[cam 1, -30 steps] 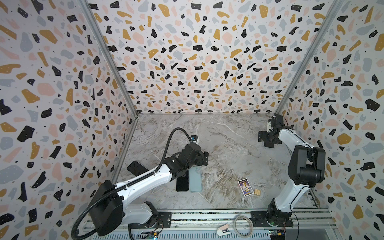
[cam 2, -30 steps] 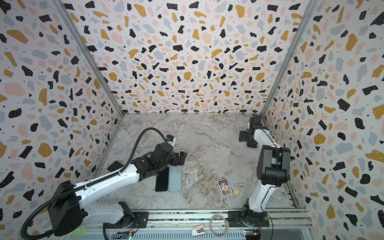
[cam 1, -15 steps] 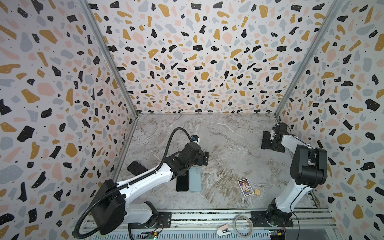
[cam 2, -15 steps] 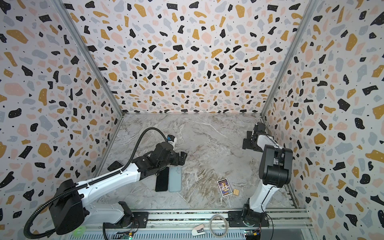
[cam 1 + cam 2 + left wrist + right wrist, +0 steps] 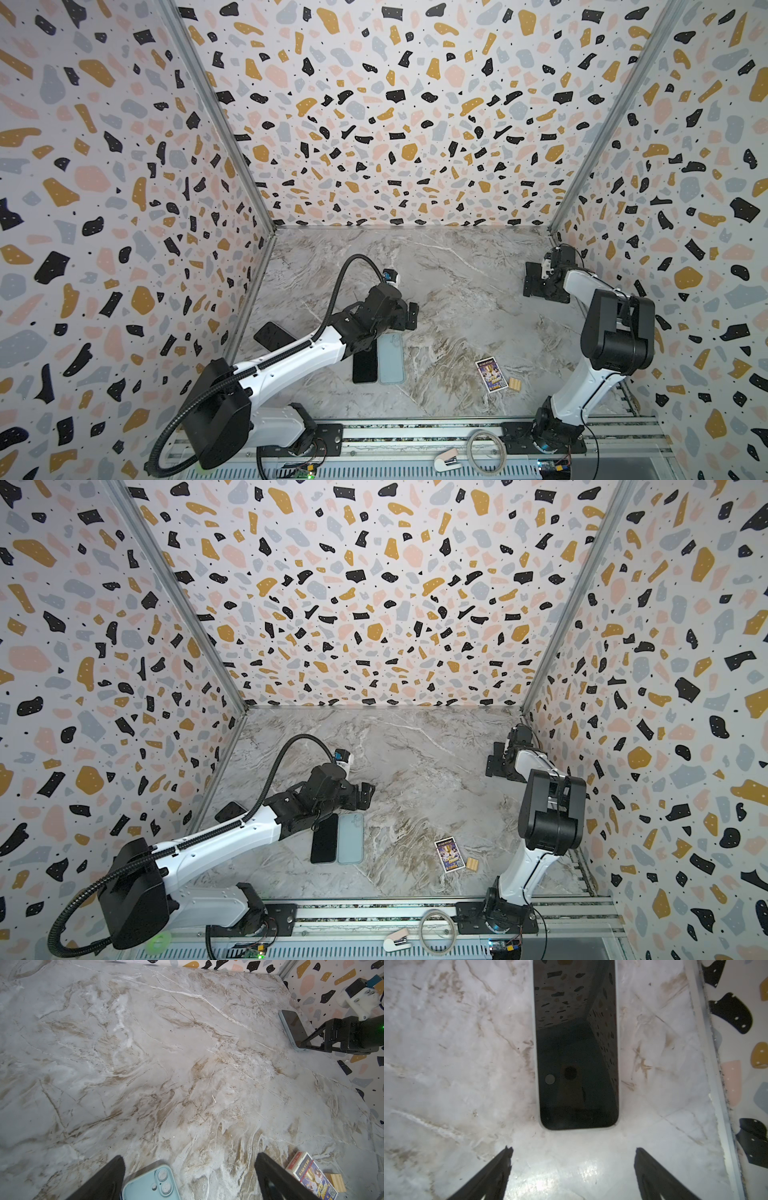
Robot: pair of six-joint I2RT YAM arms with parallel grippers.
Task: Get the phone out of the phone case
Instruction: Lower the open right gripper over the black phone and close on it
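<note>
Cased phone [image 5: 576, 1053] just ahead of right fingers [image 5: 492, 1176] — spread, empty; left fingers [image 5: 104, 1180] spread too.

The tabletop [image 5: 446, 1064] is smooth and marble-patterned, with a soft sheen under the light. The phone screen [image 5: 575, 1053] is glossy black glass that mirrors the walls. The pale blue phone case [image 5: 143, 1186] is smooth, matt plastic. The small block [image 5: 335, 1182] is bare pale wood. The card box [image 5: 307, 1174] is glossy printed card. The corner post [image 5: 216, 120] is dull metal.

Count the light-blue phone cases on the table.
2. One case lies camera side up beside the black phone, by the left gripper; the second, around a screen-up phone, lies before the right gripper. More may be hidden.
</note>
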